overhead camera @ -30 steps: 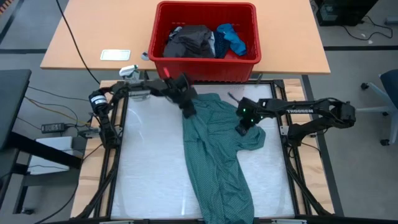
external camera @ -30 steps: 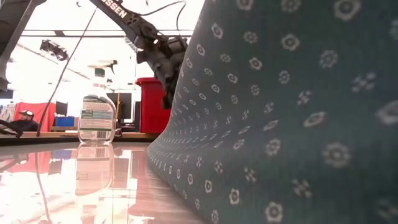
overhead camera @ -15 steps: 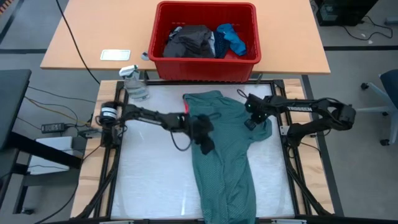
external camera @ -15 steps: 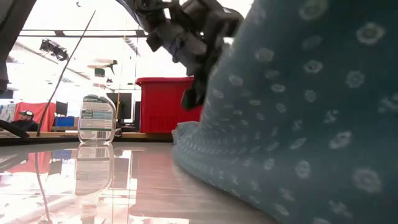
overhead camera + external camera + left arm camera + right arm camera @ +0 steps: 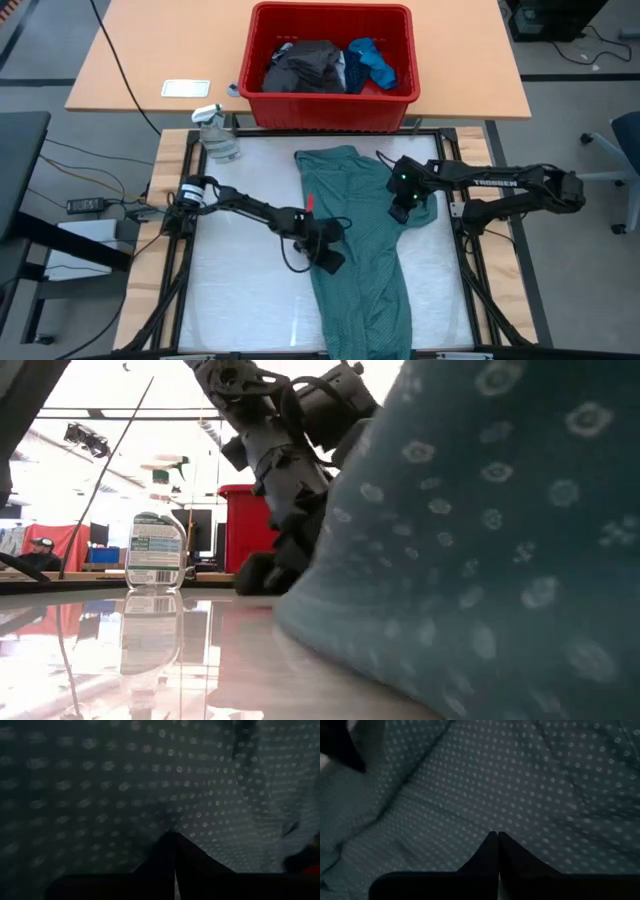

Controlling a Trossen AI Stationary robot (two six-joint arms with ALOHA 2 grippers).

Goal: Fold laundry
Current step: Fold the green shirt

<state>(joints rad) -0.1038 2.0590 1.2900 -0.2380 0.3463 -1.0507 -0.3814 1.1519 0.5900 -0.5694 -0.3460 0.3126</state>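
Two grippers down on one teal-green shirt (image 5: 360, 250), spread lengthwise over the white table mat (image 5: 240, 290) from the far edge toward the near one. At far left, on the mat's corner, a clear spray bottle (image 5: 218, 135). Left gripper (image 5: 330, 262) low at the shirt's left edge about mid-length, fingers pressed together, tips against the dotted cloth; whether any fabric sits pinched between them cannot be told. Behind the mat, on the wooden table, a red bin (image 5: 330, 65) with a dark grey piece (image 5: 305, 68) and a small bright blue piece (image 5: 372, 60) inside. Right gripper (image 5: 402, 212) on the shirt's upper right part, fingers likewise together, grip on cloth unclear.
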